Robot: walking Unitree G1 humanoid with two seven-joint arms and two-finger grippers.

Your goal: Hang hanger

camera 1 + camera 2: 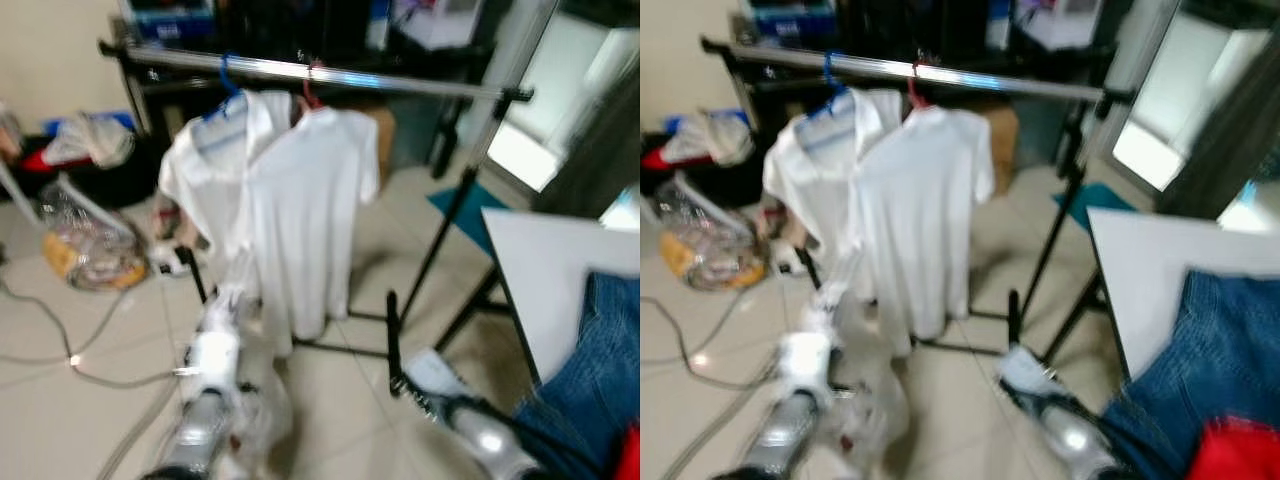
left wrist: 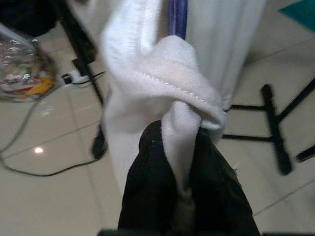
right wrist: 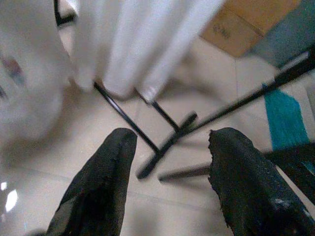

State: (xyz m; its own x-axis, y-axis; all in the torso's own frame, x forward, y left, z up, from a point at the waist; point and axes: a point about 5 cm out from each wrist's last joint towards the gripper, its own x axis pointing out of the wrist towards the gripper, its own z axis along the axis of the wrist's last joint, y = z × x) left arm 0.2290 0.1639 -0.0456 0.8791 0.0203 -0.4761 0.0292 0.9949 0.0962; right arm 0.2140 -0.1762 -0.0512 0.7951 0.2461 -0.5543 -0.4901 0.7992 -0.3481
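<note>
The left wrist view gives what the head views blur out: the left gripper (image 2: 184, 196) has its two black fingers (image 2: 147, 187) pressed together on a bunched fold of a white garment not yet on the rack, the stitched hem curling over the fingertips. From the head, that same arm reaches up from below toward the lower edge of the hanging cloth, but the pinch itself is too smeared to read there. The right wrist view shows the right gripper (image 3: 170, 182) with its fingers spread wide and nothing between them, pointed at the tiled floor (image 3: 206, 123) and the black feet of the rack; in the left eye view it hangs low on the right (image 1: 395, 340), near the rack's base. The blue hanger (image 1: 228, 95) sits on the silver rail (image 1: 330, 75) by its hook, carrying a white shirt (image 1: 215, 170); just beside it a red hanger (image 1: 310, 92) holds a second white shirt (image 1: 310, 210) that overlaps the first. Most of each hanger is hidden under collar and shoulders, only hooks and a bit of the blue arm showing. A white table (image 1: 560, 270) with blue jeans (image 1: 600, 370) on it is cut off at the right edge, and a crumpled plastic bag (image 1: 85, 245) lies on the floor at left.
</note>
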